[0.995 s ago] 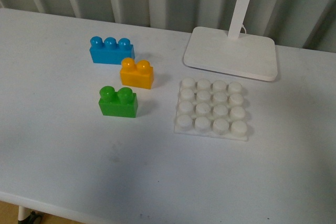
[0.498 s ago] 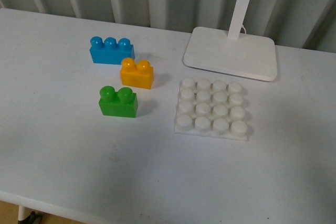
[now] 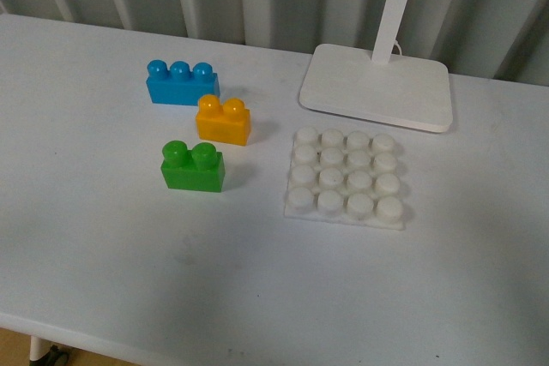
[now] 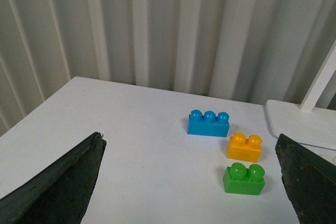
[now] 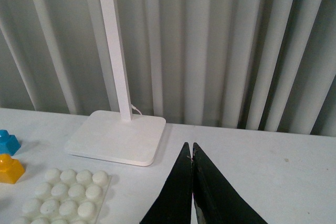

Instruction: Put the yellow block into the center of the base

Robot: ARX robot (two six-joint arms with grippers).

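Note:
The yellow block (image 3: 223,121) stands upright on the white table, between a blue brick and a green brick and left of the base (image 3: 345,177). The base lies flat and its studs carry nothing. Neither arm shows in the front view. In the left wrist view my left gripper (image 4: 189,137) is open and empty, with the yellow block (image 4: 244,147) ahead of it near one finger (image 4: 307,182). My right gripper (image 5: 190,145) is shut with nothing in it; the base (image 5: 63,192) and part of the yellow block (image 5: 9,169) sit off to its side.
A blue three-stud brick (image 3: 182,82) stands behind the yellow block and a green two-stud brick (image 3: 193,165) in front of it. A white lamp foot (image 3: 377,87) with a slanted post sits just behind the base. Grey corrugated panels back the table.

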